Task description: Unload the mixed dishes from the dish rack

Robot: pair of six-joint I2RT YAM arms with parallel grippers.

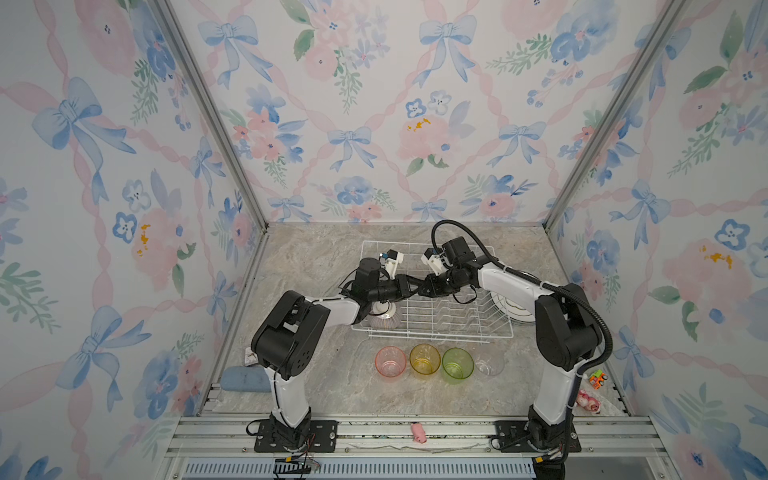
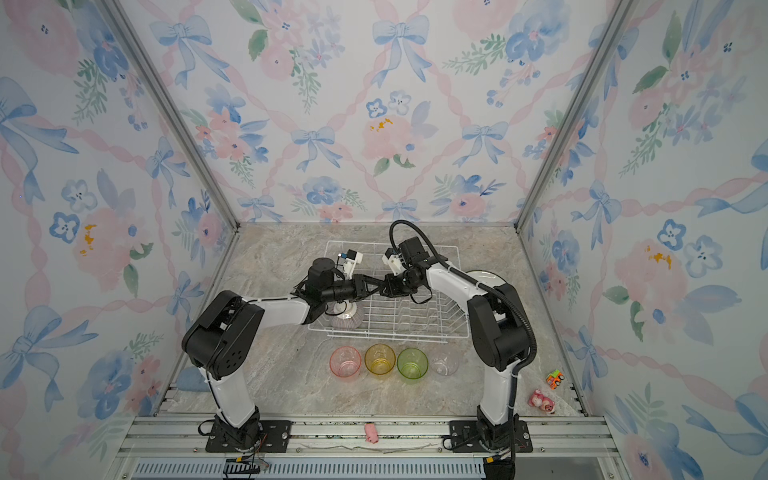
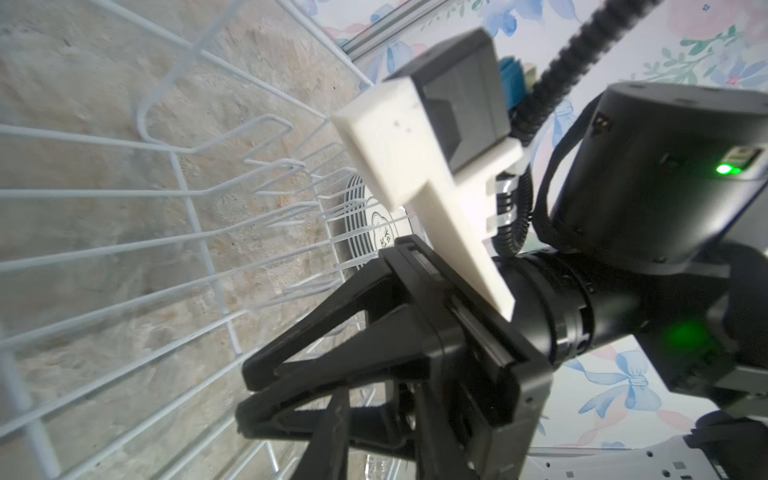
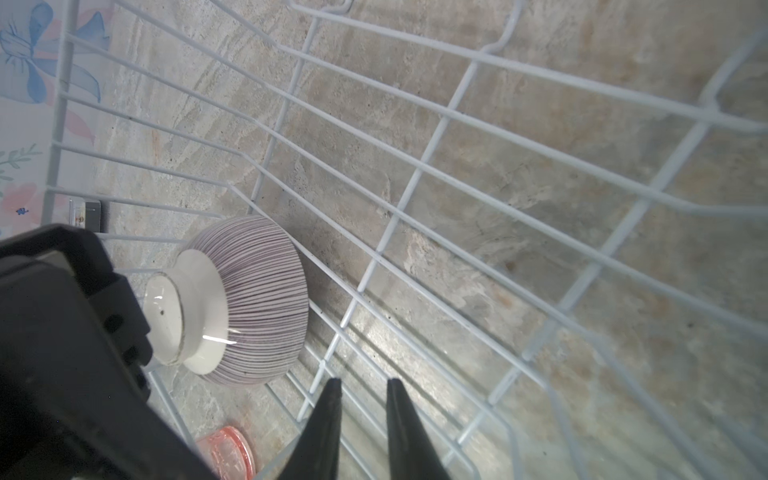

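I am holding my right pincer [image 4: 362,390] over the middle of the dish rack [image 1: 432,328], its fingertips slightly spread with nothing between them. My left pincer [image 1: 412,281] is pointing at it, nearly tip to tip, above the same rack; it is slightly spread too. The pink-striped bowl [image 4: 257,299] is lying upside down inside the rack at its near left corner, under my left arm [image 1: 332,309]. The plates [image 1: 514,309] are lying on the tabletop [image 1: 316,374] just beyond the rack's right end, partly hidden by my right arm [image 1: 511,282]. In front of the rack the pink tumbler [image 1: 390,360], yellow tumbler [image 1: 424,359], green tumbler [image 1: 457,365] and clear tumbler [image 1: 489,363] are standing in a row.
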